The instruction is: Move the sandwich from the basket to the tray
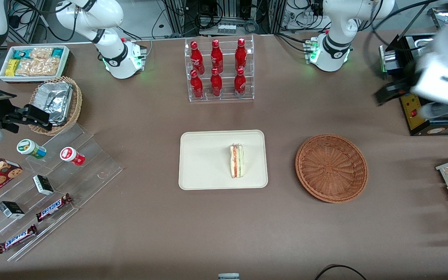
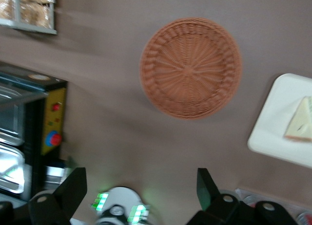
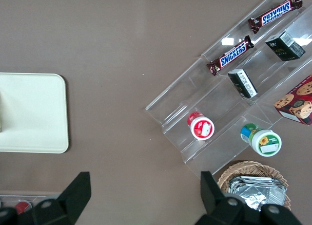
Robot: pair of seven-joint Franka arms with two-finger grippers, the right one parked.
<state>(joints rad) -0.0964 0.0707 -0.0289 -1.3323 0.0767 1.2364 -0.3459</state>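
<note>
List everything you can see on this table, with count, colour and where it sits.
sandwich: one, pale bread with red, orange and green layers, on the tray
tray: one, cream, mid-table
basket: one, reddish-brown wicker, empty, beside the tray toward the working arm's end
bottles: six, red, in a clear rack farther from the front camera than the tray
foil-lined basket: one, tan, toward the parked arm's end
Snickers bars: two, brown, on the clear stepped stand
snack bin: one, white, near the parked arm's base
gripper: one, black, jaws open and empty, raised above the table near the basket
</note>
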